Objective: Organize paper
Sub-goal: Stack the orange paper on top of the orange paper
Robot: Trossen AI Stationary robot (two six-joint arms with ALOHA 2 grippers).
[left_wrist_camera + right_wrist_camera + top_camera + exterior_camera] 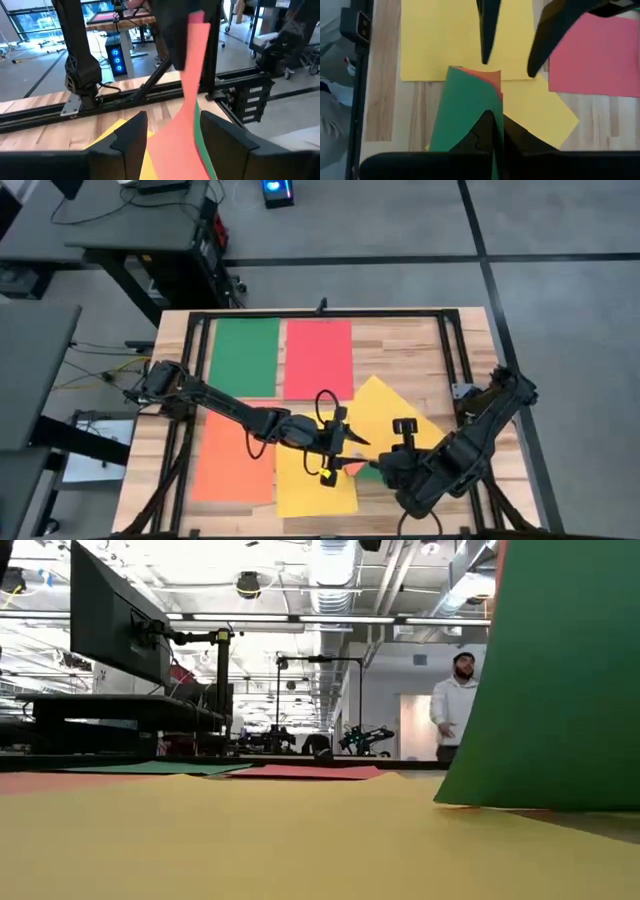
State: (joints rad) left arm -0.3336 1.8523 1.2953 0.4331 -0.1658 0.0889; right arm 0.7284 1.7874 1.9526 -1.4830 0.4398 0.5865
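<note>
Green and pink-red sheets (470, 107), clenched upright in the right claw (492, 131), rise off the yellow sheet (315, 485); the left claw (337, 445), released, straddles their far edge, just beside.

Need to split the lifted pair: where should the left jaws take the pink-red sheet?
Pinch the pink-red sheet's raised free edge, which stands upright between the open jaws of the left gripper. Come from the left arm's side: the pink face looks bare there, while the green sheet backs it toward the right gripper, which clamps the pair.
</note>
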